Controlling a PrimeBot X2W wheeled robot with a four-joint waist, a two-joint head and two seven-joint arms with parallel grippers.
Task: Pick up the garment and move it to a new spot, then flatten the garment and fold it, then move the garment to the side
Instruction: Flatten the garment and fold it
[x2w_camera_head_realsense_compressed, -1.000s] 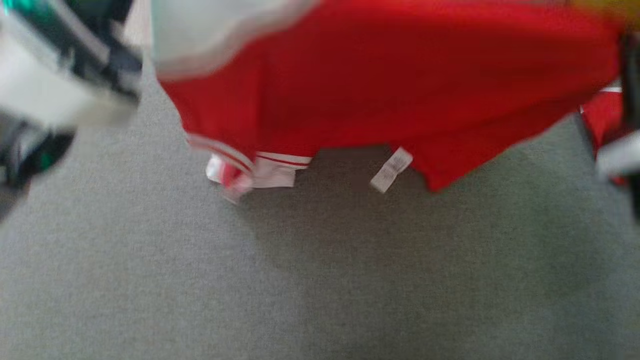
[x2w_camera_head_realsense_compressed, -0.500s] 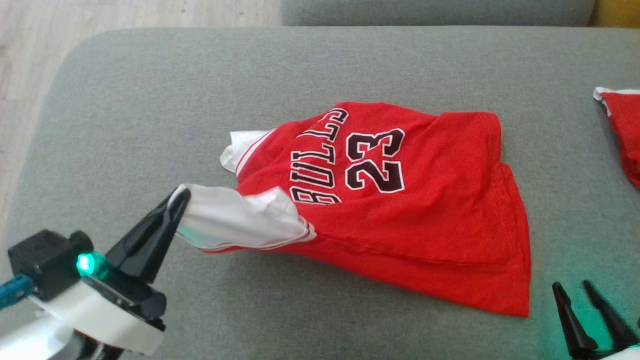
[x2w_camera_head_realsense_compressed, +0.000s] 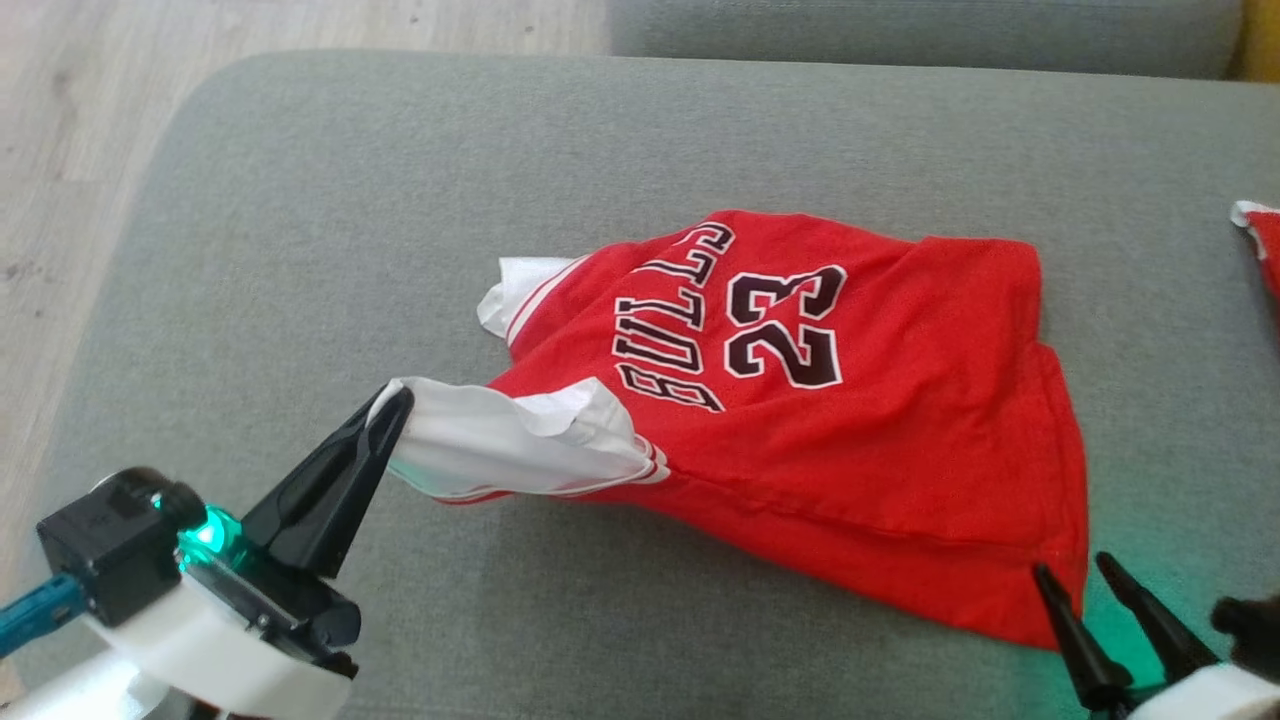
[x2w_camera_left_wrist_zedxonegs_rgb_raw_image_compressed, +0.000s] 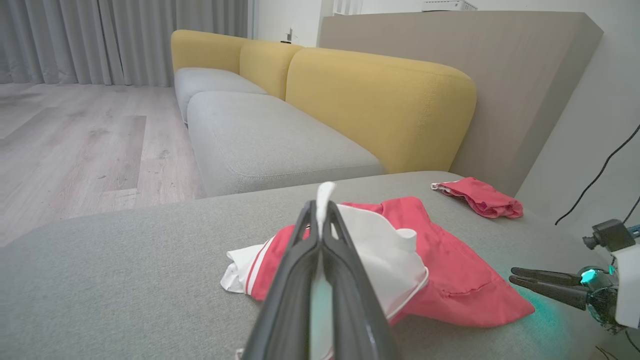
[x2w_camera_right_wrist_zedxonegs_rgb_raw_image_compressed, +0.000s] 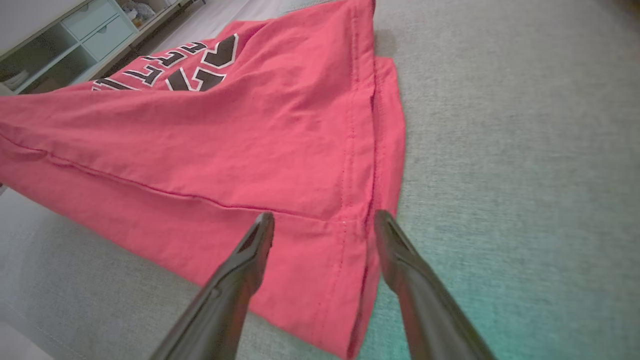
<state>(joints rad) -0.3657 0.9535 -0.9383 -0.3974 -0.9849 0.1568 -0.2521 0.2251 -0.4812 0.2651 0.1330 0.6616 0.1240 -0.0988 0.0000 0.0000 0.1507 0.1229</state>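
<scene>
So, the jersey (x2w_camera_head_realsense_compressed: 800, 420) is now laid down on the grey cushion (x2w_camera_head_realsense_compressed: 300, 250), number side up, and is no longer hung up in the air. Its hem corner (x2w_camera_head_realsense_compressed: 1045, 610) is about to be gripped: the right gripper (x2w_camera_head_realsense_compressed: 1072, 566) is spread wide with nothing held, one jaw on each side of that corner. The white sleeve (x2w_camera_head_realsense_compressed: 500, 445) is still pinched in the tightly closed left gripper (x2w_camera_head_realsense_compressed: 398, 398) and kept a bit off the cushion. The move looks done. Flattening is probably needed next, since the sleeve end is bunched.
</scene>
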